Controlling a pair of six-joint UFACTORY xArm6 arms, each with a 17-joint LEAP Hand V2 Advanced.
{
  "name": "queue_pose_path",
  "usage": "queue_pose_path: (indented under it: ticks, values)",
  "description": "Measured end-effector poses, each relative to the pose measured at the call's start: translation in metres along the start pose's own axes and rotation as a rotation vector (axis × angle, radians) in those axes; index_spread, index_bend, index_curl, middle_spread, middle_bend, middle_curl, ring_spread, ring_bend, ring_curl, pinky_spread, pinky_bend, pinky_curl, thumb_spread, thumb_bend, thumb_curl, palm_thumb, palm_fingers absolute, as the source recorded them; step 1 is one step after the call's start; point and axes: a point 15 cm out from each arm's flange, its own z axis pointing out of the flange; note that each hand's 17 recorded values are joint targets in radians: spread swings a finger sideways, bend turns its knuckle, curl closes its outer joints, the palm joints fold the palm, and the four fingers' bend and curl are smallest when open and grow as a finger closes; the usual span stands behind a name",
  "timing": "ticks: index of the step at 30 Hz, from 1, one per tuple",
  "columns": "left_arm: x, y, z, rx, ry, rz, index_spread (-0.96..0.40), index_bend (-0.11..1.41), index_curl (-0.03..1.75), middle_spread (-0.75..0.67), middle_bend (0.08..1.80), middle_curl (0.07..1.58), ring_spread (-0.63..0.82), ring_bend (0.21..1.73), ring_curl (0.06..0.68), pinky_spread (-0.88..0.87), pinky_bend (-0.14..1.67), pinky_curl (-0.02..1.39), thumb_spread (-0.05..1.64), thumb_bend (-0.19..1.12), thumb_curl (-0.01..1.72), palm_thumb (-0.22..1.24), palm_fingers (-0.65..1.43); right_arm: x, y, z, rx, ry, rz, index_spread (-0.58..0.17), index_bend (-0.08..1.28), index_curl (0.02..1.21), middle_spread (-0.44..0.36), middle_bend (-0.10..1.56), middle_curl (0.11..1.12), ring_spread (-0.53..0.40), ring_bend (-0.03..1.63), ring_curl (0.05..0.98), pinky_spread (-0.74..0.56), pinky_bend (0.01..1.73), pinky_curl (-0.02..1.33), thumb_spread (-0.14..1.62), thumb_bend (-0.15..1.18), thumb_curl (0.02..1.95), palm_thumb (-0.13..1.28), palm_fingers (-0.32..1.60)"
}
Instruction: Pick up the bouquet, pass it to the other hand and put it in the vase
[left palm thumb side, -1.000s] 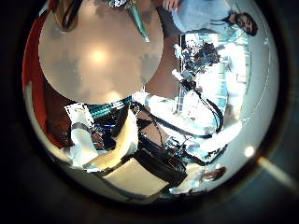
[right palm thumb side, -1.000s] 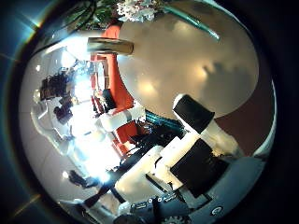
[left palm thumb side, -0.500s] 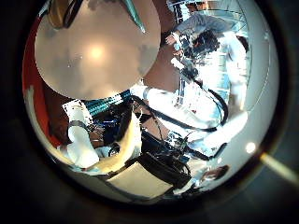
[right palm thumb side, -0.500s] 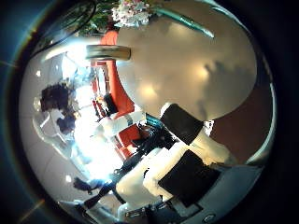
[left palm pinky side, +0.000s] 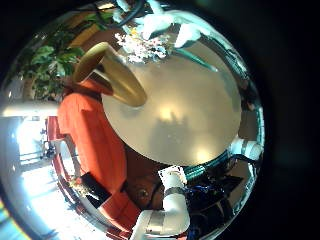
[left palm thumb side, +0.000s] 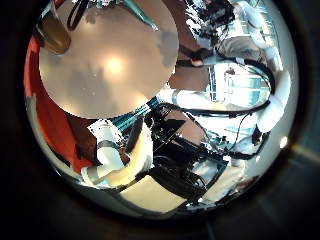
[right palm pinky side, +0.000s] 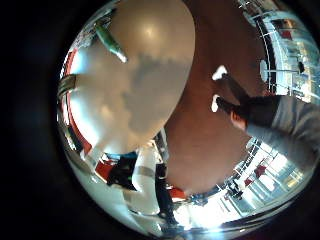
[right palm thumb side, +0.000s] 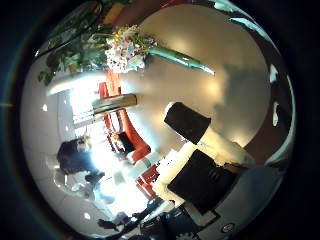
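In the left little finger side palm view the bouquet lies on the round table, its flower heads beside the tall flared vase and its stems pointing away from it. White parts of a hand hang over the bouquet. In the right thumb side palm view the bouquet lies on the table, away from my right hand, whose fingers are relaxed and hold nothing. The vase stands past it. My left hand is above the table, relaxed and holding nothing.
A sofa stands on the floor beside the table, behind the vase. A leafy plant is beyond the bouquet.
Both palm cameras have moved. In the right thumb side view the bouquet now shows whole and nearer. In the left thumb side view the table has slid across; the vase sits at its rim.
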Motion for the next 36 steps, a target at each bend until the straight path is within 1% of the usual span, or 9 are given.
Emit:
queue_pose_path:
  ticks: [2,7,13,16,19,26,29,36]
  values:
    - [-0.003,0.000,0.006,-0.008,-0.003,0.010,0.01,0.16,0.32,0.45,0.19,0.32,0.61,0.48,0.219,0.57,0.21,0.31,1.10,-0.02,0.35,0.37,0.02,-0.014,-0.015,0.013,-0.004,0.007,0.000,-0.218,0.17,0.29,-0.081,0.41,0.46,-0.175,0.82,0.329,0.14,0.37,0.28,1.08,-0.02,0.38,0.51,0.53]
    - [-0.021,-0.003,0.011,-0.013,-0.015,0.008,0.01,0.17,0.32,0.45,0.19,0.32,0.61,0.48,0.219,0.57,0.21,0.32,1.10,-0.02,0.35,0.37,0.02,-0.035,-0.047,0.039,0.002,0.024,0.018,-0.215,0.18,0.31,-0.094,0.42,0.47,-0.191,0.84,0.338,0.12,0.40,0.28,1.06,-0.03,0.37,0.49,0.51]
    - [-0.034,-0.005,0.013,-0.021,-0.009,0.011,0.01,0.17,0.32,0.44,0.19,0.32,0.61,0.48,0.218,0.57,0.20,0.32,1.10,-0.02,0.35,0.37,0.02,-0.046,-0.081,0.064,-0.033,0.038,0.027,-0.216,0.19,0.33,-0.101,0.43,0.48,-0.199,0.85,0.349,0.10,0.44,0.27,1.05,-0.03,0.37,0.47,0.50]
    - [-0.045,-0.002,0.015,-0.024,0.002,-0.009,0.01,0.17,0.32,0.44,0.19,0.32,0.61,0.48,0.218,0.57,0.20,0.32,1.10,-0.02,0.34,0.37,0.02,-0.047,-0.092,0.074,-0.051,0.044,0.037,-0.217,0.19,0.34,-0.093,0.44,0.49,-0.200,0.86,0.353,0.09,0.45,0.26,1.05,-0.03,0.37,0.47,0.50]
    - [-0.045,-0.002,0.017,-0.029,0.006,-0.009,0.01,0.17,0.32,0.44,0.19,0.32,0.61,0.48,0.218,0.57,0.20,0.32,1.10,-0.02,0.34,0.37,0.02,-0.046,-0.105,0.084,-0.067,0.046,0.042,-0.217,0.19,0.35,-0.089,0.45,0.50,-0.202,0.87,0.360,0.08,0.46,0.26,1.04,-0.03,0.37,0.47,0.49]
    - [-0.049,-0.003,0.019,-0.034,0.007,-0.015,0.01,0.17,0.32,0.44,0.19,0.32,0.61,0.48,0.216,0.57,0.21,0.32,1.10,-0.02,0.34,0.37,0.02,-0.045,-0.110,0.103,-0.106,0.051,0.059,-0.213,0.18,0.37,-0.086,0.46,0.52,-0.203,0.89,0.371,0.07,0.49,0.24,1.04,-0.03,0.37,0.48,0.48]
    - [-0.050,-0.003,0.019,-0.036,0.012,-0.022,0.01,0.17,0.32,0.44,0.19,0.32,0.61,0.48,0.215,0.57,0.20,0.32,1.10,-0.02,0.34,0.37,0.02,-0.042,-0.109,0.112,-0.135,0.051,0.071,-0.206,0.18,0.38,-0.085,0.47,0.52,-0.202,0.90,0.377,0.07,0.51,0.24,1.04,-0.02,0.37,0.51,0.46]
    - [-0.049,-0.005,0.020,-0.039,0.012,-0.025,0.01,0.17,0.32,0.44,0.19,0.32,0.61,0.48,0.213,0.57,0.20,0.32,1.10,-0.02,0.34,0.37,0.02,-0.035,-0.115,0.130,-0.167,0.064,0.082,-0.201,0.19,0.39,-0.076,0.48,0.53,-0.201,0.91,0.388,0.07,0.53,0.22,1.04,-0.02,0.38,0.54,0.45]
